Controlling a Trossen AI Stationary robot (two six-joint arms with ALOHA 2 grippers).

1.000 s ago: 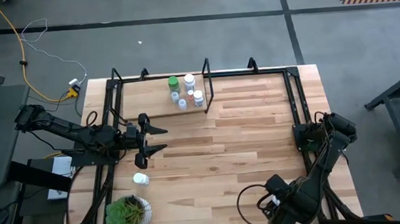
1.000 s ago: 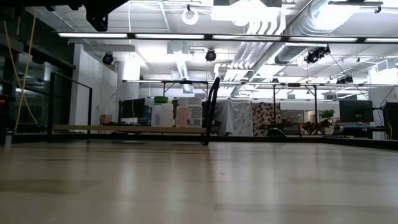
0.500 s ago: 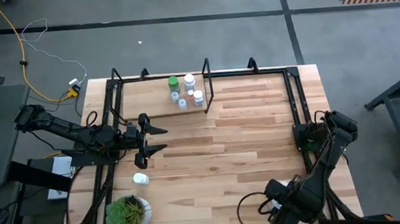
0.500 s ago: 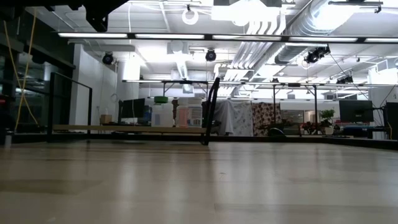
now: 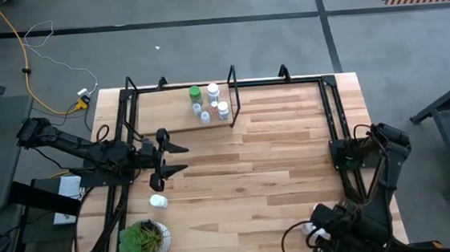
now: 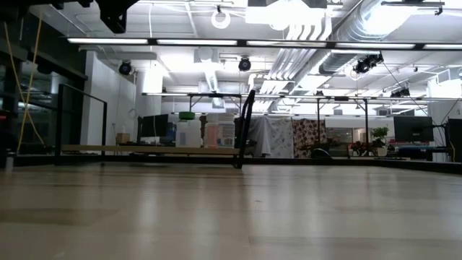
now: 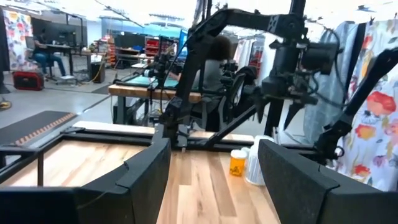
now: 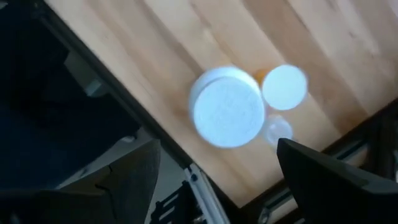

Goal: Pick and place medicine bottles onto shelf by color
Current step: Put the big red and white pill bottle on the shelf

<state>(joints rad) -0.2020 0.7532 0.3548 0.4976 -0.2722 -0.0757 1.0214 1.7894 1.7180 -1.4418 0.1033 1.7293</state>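
Six medicine bottles [image 5: 209,102], one green [image 5: 195,92] and the rest white, stand clustered on the shelf [image 5: 147,112] at the table's far edge. One white bottle [image 5: 158,201] lies near the potted plant [image 5: 144,239]. The right gripper [image 8: 217,180], fingers spread and empty, hangs over a large white bottle [image 8: 227,107] and an orange one [image 8: 283,86] at the near right corner, apparently to pick one up; the left gripper [image 5: 173,157], fingers parted on nothing, waits before the shelf.

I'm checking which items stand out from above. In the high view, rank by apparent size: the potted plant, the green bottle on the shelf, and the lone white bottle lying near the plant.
1. Potted plant, clearly largest.
2. Green bottle and lone white bottle look about alike; I would not rank them.
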